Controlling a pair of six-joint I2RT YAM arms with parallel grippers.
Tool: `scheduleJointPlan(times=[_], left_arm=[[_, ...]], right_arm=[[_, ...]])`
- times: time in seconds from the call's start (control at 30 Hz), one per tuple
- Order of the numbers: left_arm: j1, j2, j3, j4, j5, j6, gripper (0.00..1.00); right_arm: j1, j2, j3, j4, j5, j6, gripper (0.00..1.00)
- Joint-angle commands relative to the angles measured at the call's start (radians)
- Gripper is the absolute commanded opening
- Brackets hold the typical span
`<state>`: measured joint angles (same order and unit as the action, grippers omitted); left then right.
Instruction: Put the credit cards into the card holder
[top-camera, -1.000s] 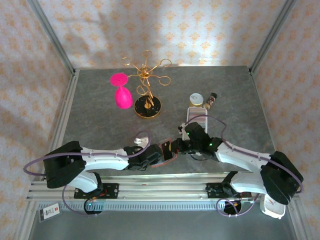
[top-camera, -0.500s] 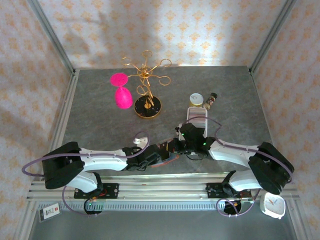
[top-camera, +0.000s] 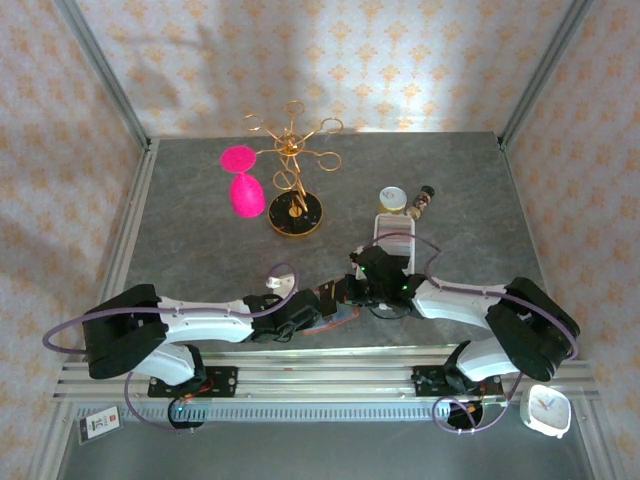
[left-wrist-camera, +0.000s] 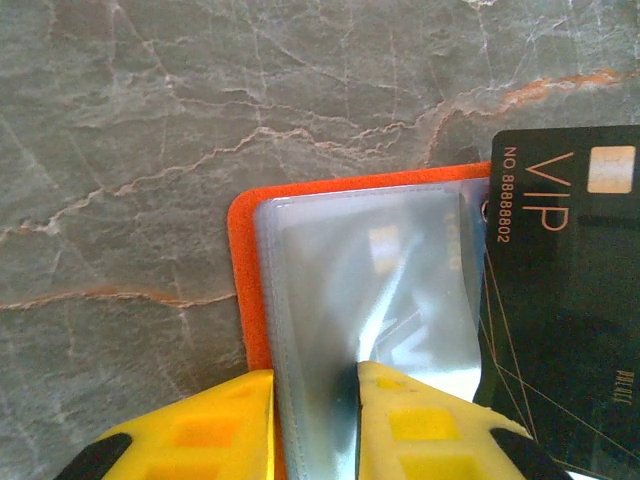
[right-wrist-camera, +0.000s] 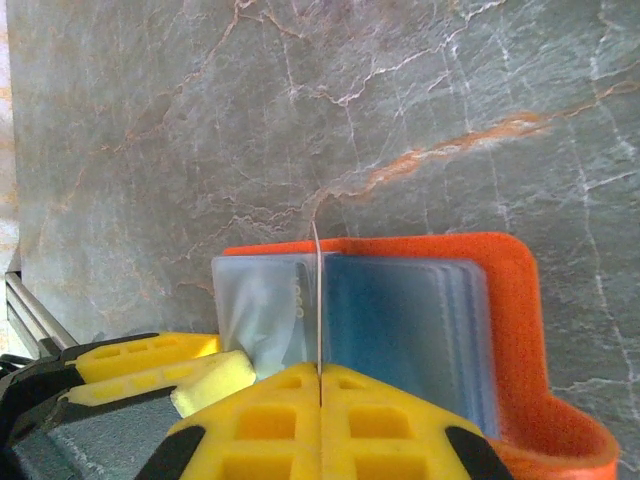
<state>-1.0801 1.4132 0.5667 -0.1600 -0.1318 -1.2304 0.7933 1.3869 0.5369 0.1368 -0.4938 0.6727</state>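
Since a second ago, the right arm has swung its elbow to the left and away from the near right corner, so a small white clock (top-camera: 545, 410) that it covered is now in sight. Its right gripper (right-wrist-camera: 320, 372) has come a little to the left, closer to the left gripper (left-wrist-camera: 315, 372), and both meet near the middle of the table (left-wrist-camera: 150, 120), close to the near edge. The left jaws have also narrowed.

The card holder (left-wrist-camera: 238, 290) lies open on the table between the two grippers, orange cover below and clear pockets on top. The left jaws stand narrow, with the near edge of the clear pockets between them. It looks like a grip that keeps the holder in place.

The right jaws are closed tight on a dark card (left-wrist-camera: 560, 300) with "VIP" printed on it. In the right wrist view this card is seen from its edge, as a thin pale line standing upright over the pockets. In the left wrist view it is just to the right of the clear pocket and overlaps its edge.

I judge that the card is now lined up but not yet inside. The next move needs the card edge to find the pocket mouth, and the soft plastic may bend and block it.
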Motion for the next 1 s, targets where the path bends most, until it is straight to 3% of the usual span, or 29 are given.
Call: scheduleJointPlan(times=[0.0,0.47,0.6,0.97], left_arm=[[-0.006,0.028,-0.034,-0.023,0.021,0.005,0.21],[-0.006,0.030,-0.044,-0.009,0.020,-0.002,0.22],[-0.007,0.016,-0.054,-0.003,0.019,-0.005,0.21],[-0.006,0.022,-0.053,0.014,0.026,-0.002,0.21]], right_arm=[[0.006,0.018,-0.002,0.030,0.021,0.006,0.00],[0.016,0.035,-0.021,-0.030,-0.051,-0.022,0.00],[0.017,0.000,-0.001,-0.126,0.045,-0.059,0.00],[0.015,-0.026,-0.017,-0.038,0.138,0.022,0.00]])
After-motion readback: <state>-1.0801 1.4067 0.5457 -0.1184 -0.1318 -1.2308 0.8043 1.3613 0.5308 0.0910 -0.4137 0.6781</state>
